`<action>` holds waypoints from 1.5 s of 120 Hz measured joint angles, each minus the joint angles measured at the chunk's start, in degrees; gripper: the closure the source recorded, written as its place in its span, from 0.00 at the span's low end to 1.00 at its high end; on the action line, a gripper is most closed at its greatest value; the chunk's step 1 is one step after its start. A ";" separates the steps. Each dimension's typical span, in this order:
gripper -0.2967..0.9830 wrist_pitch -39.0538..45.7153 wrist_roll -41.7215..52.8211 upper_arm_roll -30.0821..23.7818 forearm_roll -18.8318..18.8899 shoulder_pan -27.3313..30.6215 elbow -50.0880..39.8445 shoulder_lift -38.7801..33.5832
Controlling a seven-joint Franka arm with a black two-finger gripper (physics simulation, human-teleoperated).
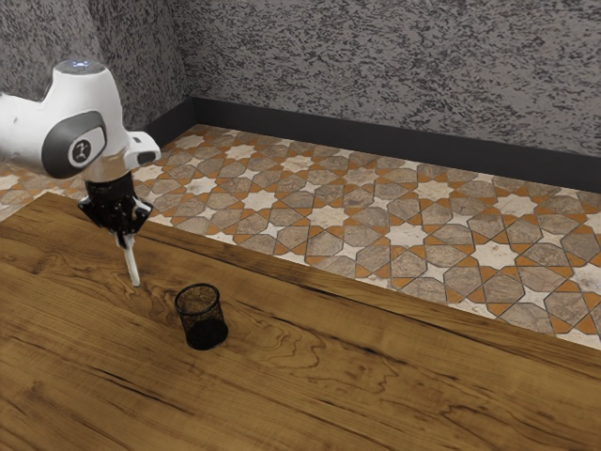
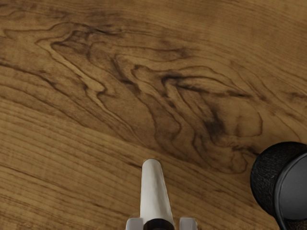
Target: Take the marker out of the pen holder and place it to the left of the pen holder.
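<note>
Grpr (image 1: 123, 235) closed on marker (image 1: 132, 265), holding it by its upper end, white part pointing down w/ slight tilt. Marker's out of pen holder (image 1: 202, 318), on ext. view's left of it, apart. Can't tell if lower end touches tbl (image 1: 310, 376). Holder's upright on tbl.

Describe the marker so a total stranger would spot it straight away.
Find the wooden table, then the white robot arm reaching over it. At the arm's end, the black gripper holds a slim, slightly tilted marker pointing downward. Unlike the wide black mesh pen holder nearby, the marker is mostly off-white and narrow.
</note>
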 joint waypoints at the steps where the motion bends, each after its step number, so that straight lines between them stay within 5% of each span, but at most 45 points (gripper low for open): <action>1: 0.85 -0.53 0.01 0.11 -0.14 0.00 0.76 0.96; 45: 0.85 -26.09 2.17 0.74 -5.05 0.70 23.75 25.67; 89: 0.85 -35.83 7.40 0.56 -4.71 2.46 41.99 40.72; 100: 0.69 -36.54 8.56 0.57 -5.02 2.45 42.55 41.41; 117: 0.47 -36.44 9.99 0.57 -5.29 2.44 41.12 37.92; 132: 0.37 -27.53 10.95 0.71 -5.53 0.97 29.22 13.86; 143: 0.32 -25.73 10.72 0.73 -5.41 -0.09 34.15 3.09; 159: 0.28 -29.05 8.88 1.02 -1.49 -6.42 37.47 -0.19; 180: 0.25 -31.56 6.31 0.96 0.23 -7.88 38.06 0.42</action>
